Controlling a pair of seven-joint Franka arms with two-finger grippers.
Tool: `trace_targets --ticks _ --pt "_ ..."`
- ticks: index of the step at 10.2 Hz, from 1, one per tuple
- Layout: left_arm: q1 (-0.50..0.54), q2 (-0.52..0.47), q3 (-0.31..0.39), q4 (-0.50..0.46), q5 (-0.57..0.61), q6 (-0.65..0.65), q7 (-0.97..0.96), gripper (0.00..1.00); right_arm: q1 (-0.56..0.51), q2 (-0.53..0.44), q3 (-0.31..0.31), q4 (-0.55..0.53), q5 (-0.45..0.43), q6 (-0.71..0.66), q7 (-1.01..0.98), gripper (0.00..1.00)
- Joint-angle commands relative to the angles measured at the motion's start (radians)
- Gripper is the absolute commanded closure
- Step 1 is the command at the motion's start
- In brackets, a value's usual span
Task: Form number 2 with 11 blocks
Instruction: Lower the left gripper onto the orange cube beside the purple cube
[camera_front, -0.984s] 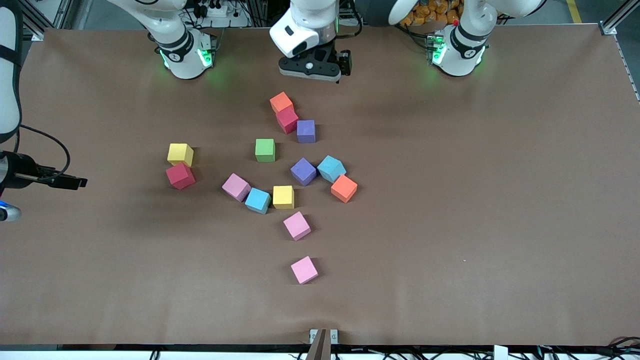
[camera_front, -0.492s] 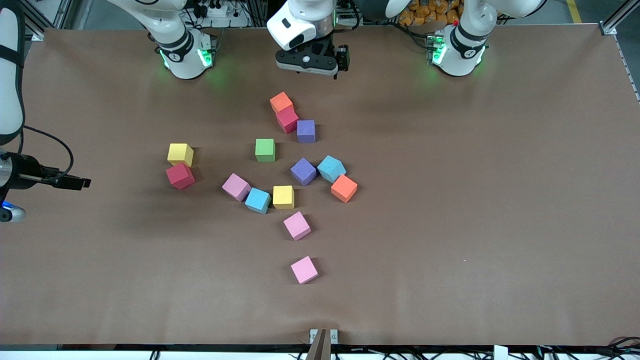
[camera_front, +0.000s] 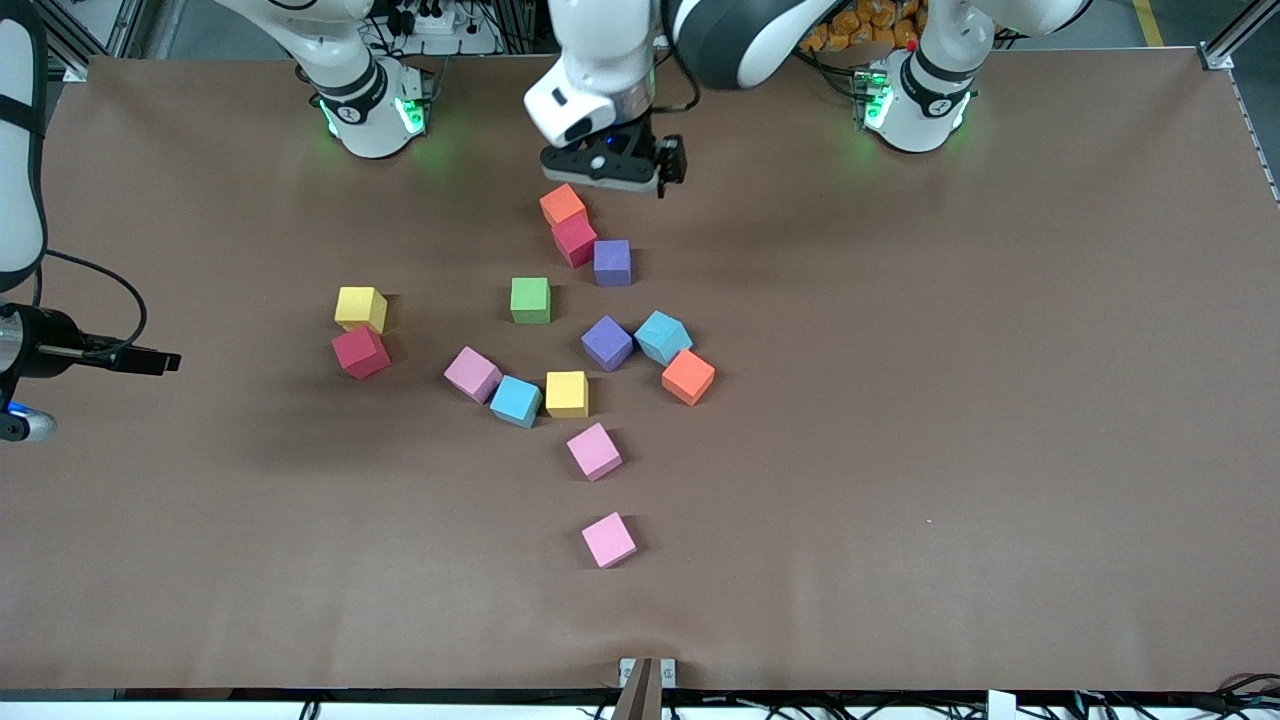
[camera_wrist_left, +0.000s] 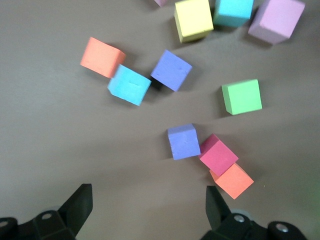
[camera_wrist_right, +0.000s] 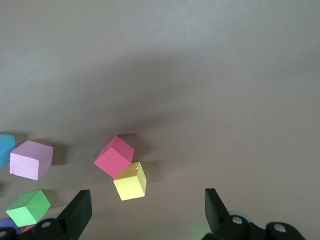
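Blocks (camera_front: 567, 393): matte foam cubes, square-edged, loose mid-worktop (camera_front: 950, 420) (no digit shape formed). Left pincer (camera_front: 600, 178) hangs over the orange cube (camera_front: 562, 204) that touches a red one (camera_front: 574, 240), jaws apart. Right pincer (camera_wrist_right: 145, 212) jaws apart, empty, over the worktop's right-arm end.

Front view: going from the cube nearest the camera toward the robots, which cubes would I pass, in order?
nearest pink cube → second pink cube → yellow cube → purple cube → green cube → second purple cube → red cube → orange cube. Cubes lying level with these are left out.
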Motion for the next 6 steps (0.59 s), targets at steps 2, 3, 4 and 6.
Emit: trace_targets --ticks 2,3,4,6 --pt "-0.016 0.067 0.010 0.011 0.026 0.031 -0.052 0.00 -0.012 -0.004 0.007 -0.005 0.010 -0.003 -0.018 0.00" --pt "-0.017 0.081 0.010 0.009 0.024 0.060 -0.072 0.00 -0.012 -0.004 0.007 -0.005 0.010 -0.003 -0.018 0.00" --pt "-0.020 0.103 0.010 0.011 0.020 0.100 -0.140 0.00 -0.011 -0.004 0.007 -0.005 0.010 -0.003 -0.018 0.00" --pt "-0.020 0.127 0.010 0.011 0.023 0.146 -0.205 0.00 -0.011 -0.002 0.007 -0.009 0.010 -0.003 -0.018 0.00"
